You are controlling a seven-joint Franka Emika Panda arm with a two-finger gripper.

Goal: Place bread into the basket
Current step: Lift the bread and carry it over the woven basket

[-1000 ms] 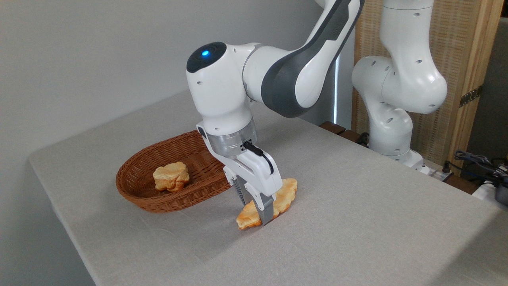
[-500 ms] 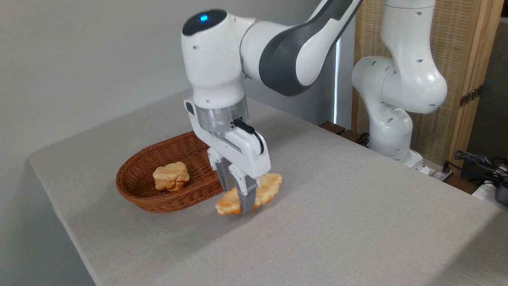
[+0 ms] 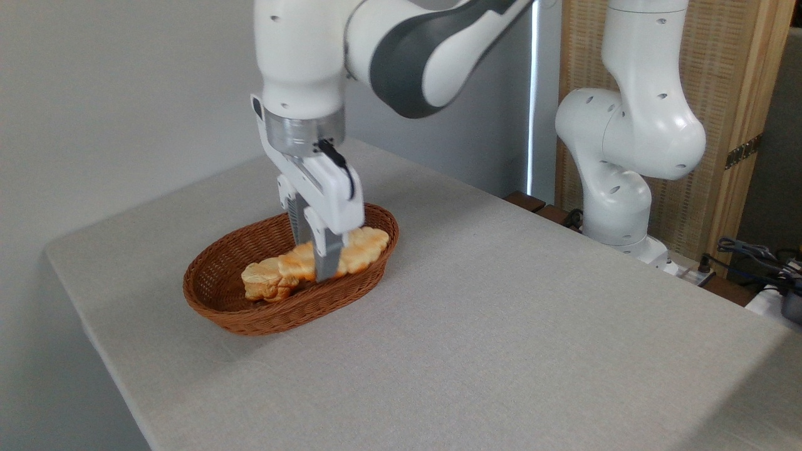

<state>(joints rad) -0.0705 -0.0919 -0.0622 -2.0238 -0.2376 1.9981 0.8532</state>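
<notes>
STEP: transport, bread over basket | GRIPPER: fingers clamping the braided loaf mid-length | BELOW: wicker basket, bread roll lying left of fingers | NEXT: lowering, then opening fingers.

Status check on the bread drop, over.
Pincer shut on the long bread, held over the basket. Not released yet. A small bread piece already sits inside, close under the loaf's lower end.

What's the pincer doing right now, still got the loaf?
Pincer: closed on the bread, holding it over the basket, beside a smaller bread piece already inside.
</notes>
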